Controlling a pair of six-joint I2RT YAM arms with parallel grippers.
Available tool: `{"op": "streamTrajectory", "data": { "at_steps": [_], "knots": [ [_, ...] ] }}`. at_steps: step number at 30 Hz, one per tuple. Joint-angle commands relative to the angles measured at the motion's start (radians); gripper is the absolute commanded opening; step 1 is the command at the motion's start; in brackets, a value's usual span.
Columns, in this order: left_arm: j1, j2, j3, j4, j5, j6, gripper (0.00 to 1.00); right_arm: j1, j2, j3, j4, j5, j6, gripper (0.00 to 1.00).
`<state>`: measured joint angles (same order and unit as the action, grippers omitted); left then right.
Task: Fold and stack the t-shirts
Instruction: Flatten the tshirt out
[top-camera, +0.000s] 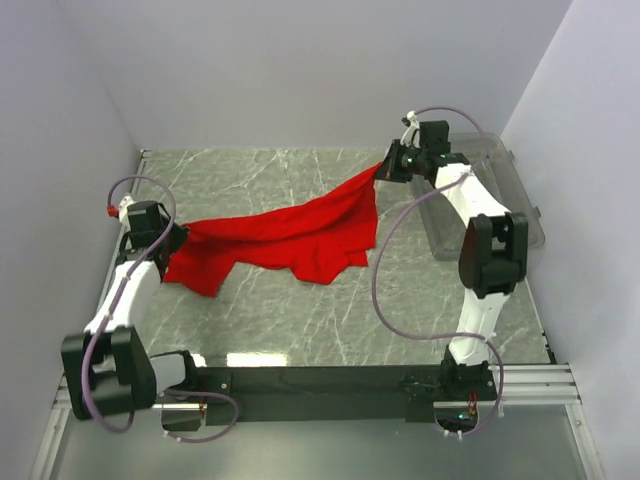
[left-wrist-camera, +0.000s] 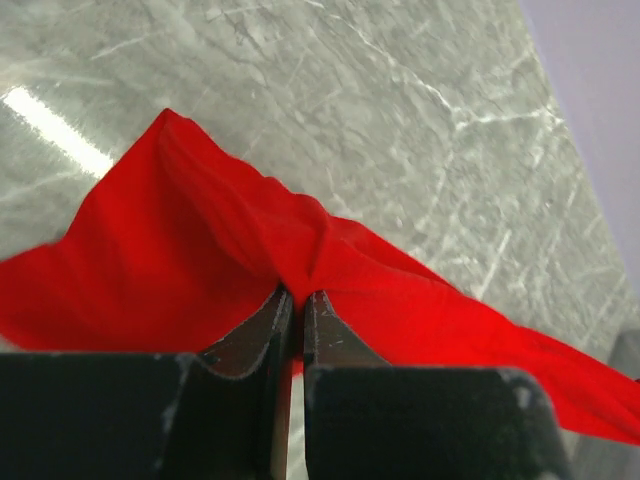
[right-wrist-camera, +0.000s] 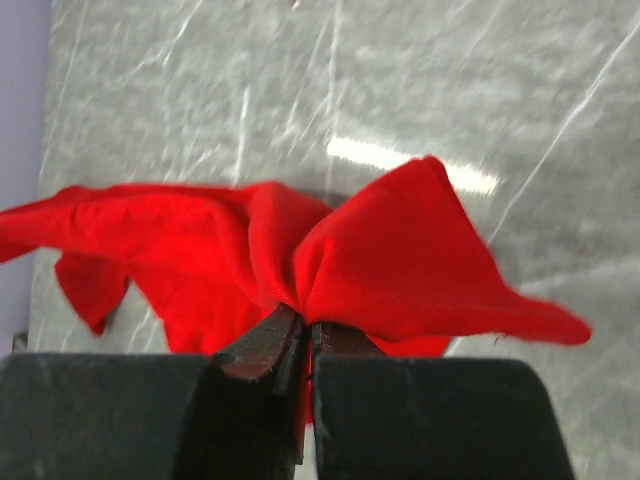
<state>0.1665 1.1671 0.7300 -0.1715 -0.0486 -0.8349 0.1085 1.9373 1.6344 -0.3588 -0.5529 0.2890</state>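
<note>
Left of bin (top-camera: 515, 185): one red t-shirt (top-camera: 290, 235), end nearest bin pinched in right gripper (right-wrist-camera: 300, 316), other end pinched in left gripper (left-wrist-camera: 297, 296).

Overhead camera looks down; wrist cameras closely share the t-shirt (left-wrist-camera: 200, 250).

1. My left arm (top-camera: 125, 295) and right arm (top-camera: 465, 195) have white links and black joint housings.
2. A mauve cable (top-camera: 376, 275) loops along each.
3. My fingers (left-wrist-camera: 250, 340) are black, scuffed, tapering to thin tips.
4. My bases share a black plate (top-camera: 320, 380).
</note>
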Motion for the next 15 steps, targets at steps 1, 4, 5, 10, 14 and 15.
{"op": "streamTrajectory", "data": {
  "at_steps": [1, 4, 5, 10, 14, 15],
  "knots": [
    [0.01, 0.089, 0.026, 0.196, 0.0, -0.023, 0.01, 0.005, 0.038, 0.134, 0.109, 0.033, 0.044, 0.07],
    [0.011, 0.195, 0.069, 0.233, 0.018, -0.043, 0.03, 0.005, 0.077, 0.188, 0.138, 0.028, 0.053, 0.42],
    [0.013, 0.218, 0.098, 0.242, 0.026, -0.049, 0.1, 0.007, 0.077, 0.197, 0.142, 0.022, 0.033, 0.48],
    [0.021, 0.313, 0.203, 0.251, 0.033, -0.027, 0.48, 0.016, -0.046, 0.087, 0.202, -0.178, -0.143, 0.59],
    [0.019, 0.312, 0.307, 0.175, 0.004, 0.074, 0.66, 0.057, -0.147, -0.03, 0.019, -0.422, -0.586, 0.59],
    [0.021, 0.299, 0.318, 0.149, 0.004, 0.092, 0.67, 0.075, -0.173, -0.042, -0.118, -0.412, -0.673, 0.59]
  ]
}}
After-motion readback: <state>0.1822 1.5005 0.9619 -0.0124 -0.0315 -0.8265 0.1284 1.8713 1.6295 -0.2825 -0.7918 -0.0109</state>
